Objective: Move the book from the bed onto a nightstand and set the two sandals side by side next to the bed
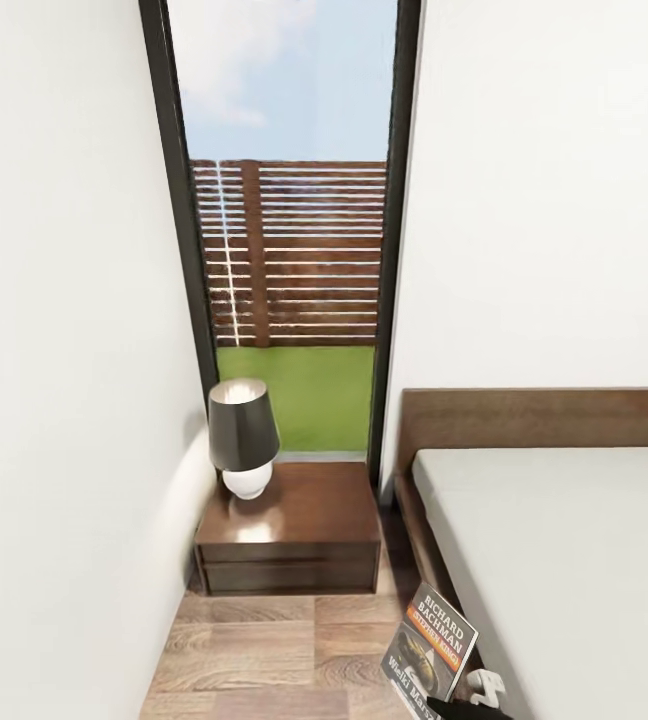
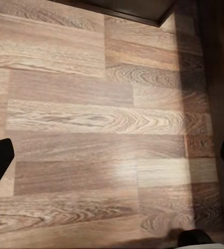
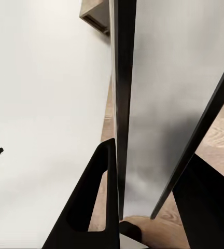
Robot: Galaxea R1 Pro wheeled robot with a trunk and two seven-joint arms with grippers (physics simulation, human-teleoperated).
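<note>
One book point(image 1: 430, 642) stood tilted at five o'clock in the head view, pinched on edge between the right gripper's point(image 3: 123, 179) black fingers point(image 3: 94, 199) — beside the bed point(image 1: 564, 560). At seven o'clock of centre sat the nightstand point(image 1: 294, 535), a dark-shaded lamp point(image 1: 243, 435) on its top. Over wood-plank floor point(image 2: 101, 119) the left gripper's point(image 2: 112, 161) fingertips were spread wide
</note>
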